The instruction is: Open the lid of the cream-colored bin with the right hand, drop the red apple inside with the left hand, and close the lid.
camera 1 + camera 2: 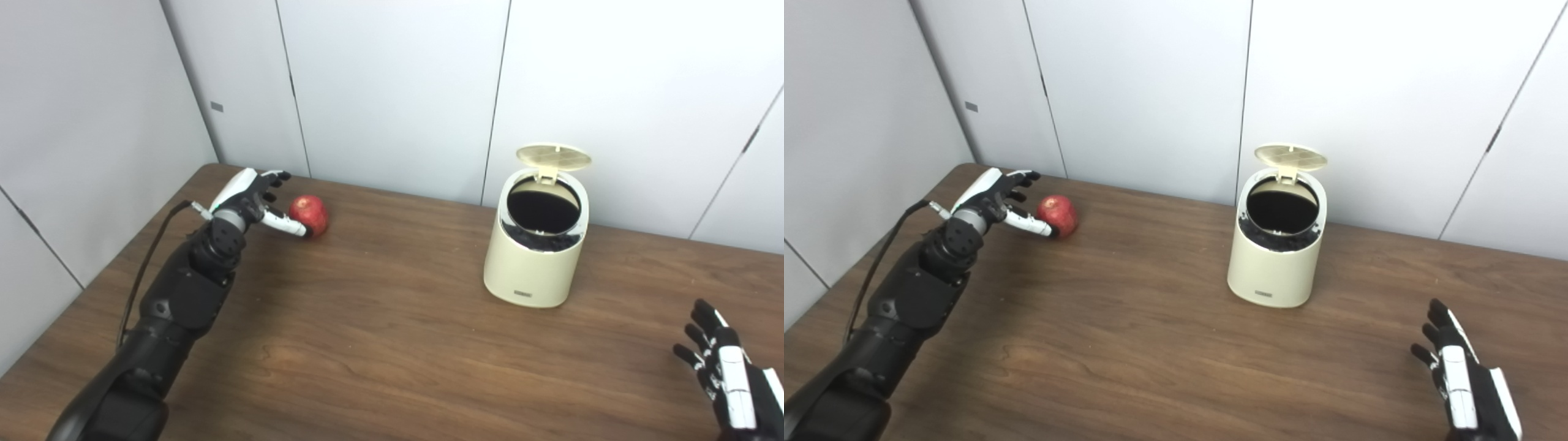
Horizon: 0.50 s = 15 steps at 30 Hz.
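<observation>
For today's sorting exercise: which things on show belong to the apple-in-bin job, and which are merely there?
Job:
- red apple
- cream bin
- lid, standing open
- left robot hand, at the apple
- right robot hand, open

Merely there:
- wooden table
- wall panels

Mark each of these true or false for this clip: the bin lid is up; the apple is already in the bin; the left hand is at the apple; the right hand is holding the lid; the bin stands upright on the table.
1. The lid of the bin is up. True.
2. The apple is in the bin. False: it lies on the table, far to the bin's left.
3. The left hand is at the apple. True, its fingers spread beside it, not closed around it.
4. The right hand holds the lid. False: it is open, near the table's front edge.
5. The bin stands upright. True.
</observation>
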Available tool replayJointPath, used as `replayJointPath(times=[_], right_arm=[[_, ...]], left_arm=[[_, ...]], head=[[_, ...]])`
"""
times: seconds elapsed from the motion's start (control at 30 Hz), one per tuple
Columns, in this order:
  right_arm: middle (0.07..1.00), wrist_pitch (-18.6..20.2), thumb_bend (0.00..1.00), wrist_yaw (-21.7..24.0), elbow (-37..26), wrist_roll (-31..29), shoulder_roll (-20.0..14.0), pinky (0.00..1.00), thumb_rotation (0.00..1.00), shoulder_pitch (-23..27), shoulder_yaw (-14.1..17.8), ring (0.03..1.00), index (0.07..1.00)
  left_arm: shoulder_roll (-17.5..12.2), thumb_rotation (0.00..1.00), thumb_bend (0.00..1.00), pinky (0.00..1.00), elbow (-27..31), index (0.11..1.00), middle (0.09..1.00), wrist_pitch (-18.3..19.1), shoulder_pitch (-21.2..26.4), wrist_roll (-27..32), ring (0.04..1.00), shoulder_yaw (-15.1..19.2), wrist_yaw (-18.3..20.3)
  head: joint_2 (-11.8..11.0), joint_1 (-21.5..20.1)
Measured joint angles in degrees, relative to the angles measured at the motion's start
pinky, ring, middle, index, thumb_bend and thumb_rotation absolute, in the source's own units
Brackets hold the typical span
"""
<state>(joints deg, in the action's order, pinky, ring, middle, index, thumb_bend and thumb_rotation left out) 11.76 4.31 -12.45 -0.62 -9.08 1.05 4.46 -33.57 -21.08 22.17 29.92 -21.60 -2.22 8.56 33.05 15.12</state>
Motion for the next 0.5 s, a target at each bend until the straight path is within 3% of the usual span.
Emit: replayJointPath(times=[0.5], right_arm=[[0.956,-0.5,0.57,-0.4,0.5,0.6,1.2,0.86,1.0,-0.1,-0.2,0.944,0.926]], left_arm=[[0.3,0.1,0.93,0.68,-1.2,0.887,0.868,-0.3,1.5,-0.2,0.81,-3.2,1.8]], head=[[-0.1,-0.9]])
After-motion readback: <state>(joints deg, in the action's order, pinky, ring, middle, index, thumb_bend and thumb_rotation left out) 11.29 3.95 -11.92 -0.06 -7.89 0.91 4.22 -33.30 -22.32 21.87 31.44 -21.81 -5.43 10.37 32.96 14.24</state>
